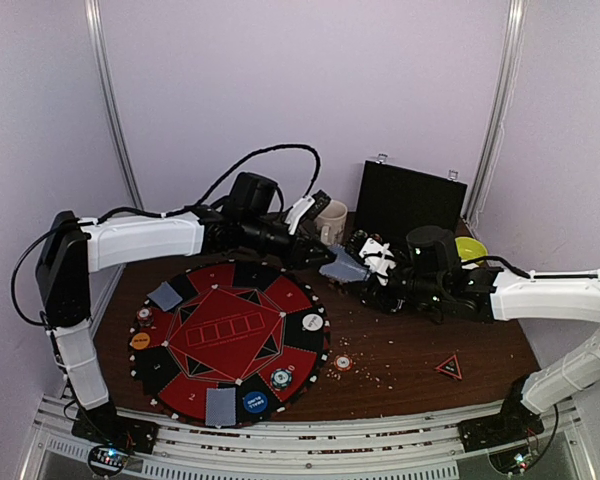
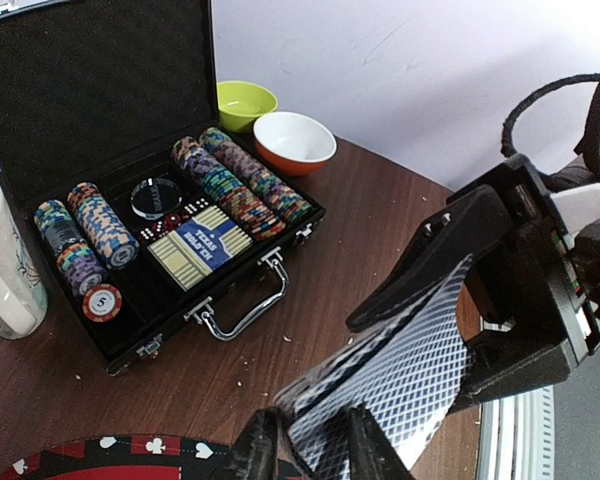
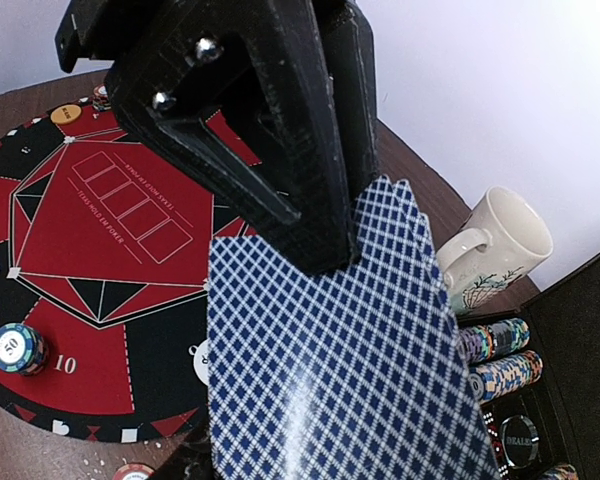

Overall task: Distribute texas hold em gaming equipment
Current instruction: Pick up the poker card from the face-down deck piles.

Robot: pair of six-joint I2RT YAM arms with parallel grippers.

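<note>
My right gripper [image 1: 368,270] is shut on a stack of blue-backed playing cards [image 3: 350,380], held above the table between the mat and the case. My left gripper [image 2: 310,450] reaches in from the left, and its fingers [image 2: 365,445] pinch the near corner of those cards [image 2: 410,360], which bow slightly. Two small piles of cards [image 1: 167,295] [image 1: 221,406] lie on the red-and-black mat [image 1: 225,335]. Poker chips [image 1: 281,377] and white [image 1: 312,322], blue [image 1: 254,402] and orange [image 1: 140,341] buttons sit round the mat's rim. One chip [image 1: 343,362] lies just off it.
An open black case [image 2: 130,80] holds rows of chips [image 2: 230,180] and a card box [image 2: 205,245]. A cream mug [image 2: 0,260] stands to its left. A yellow-green bowl [image 2: 245,103] and an orange bowl [image 2: 295,140] stand to its right. A red triangle marker [image 1: 448,367] lies front right.
</note>
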